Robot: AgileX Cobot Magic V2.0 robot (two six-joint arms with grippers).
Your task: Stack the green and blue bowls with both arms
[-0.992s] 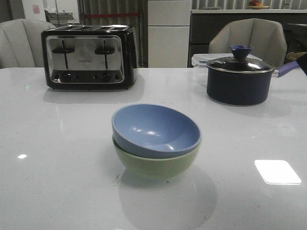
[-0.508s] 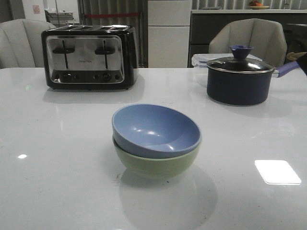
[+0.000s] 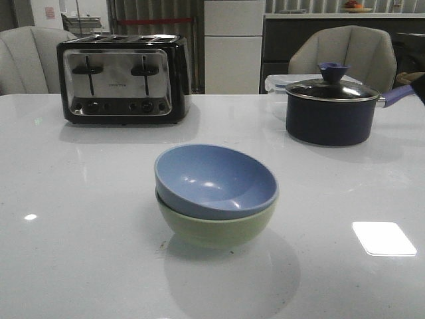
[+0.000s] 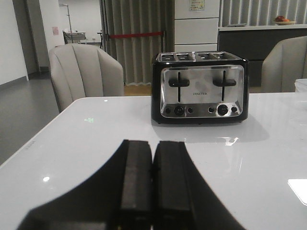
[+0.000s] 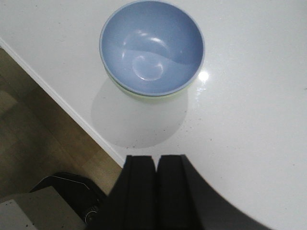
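The dusty blue bowl (image 3: pixel 216 179) sits nested inside the pale green bowl (image 3: pixel 216 229) at the middle of the white table, slightly tilted. The right wrist view looks down on the blue bowl (image 5: pixel 152 45) with a sliver of the green bowl (image 5: pixel 148 97) under it. My right gripper (image 5: pixel 157 160) is shut and empty, above the table's front edge, apart from the bowls. My left gripper (image 4: pixel 153 146) is shut and empty, well above the table facing the toaster. Neither arm shows in the front view.
A black and chrome toaster (image 3: pixel 123 78) stands at the back left, also in the left wrist view (image 4: pixel 200 87). A dark lidded saucepan (image 3: pixel 332 106) with a blue handle stands at the back right. The table edge (image 5: pixel 62 103) and floor show in the right wrist view.
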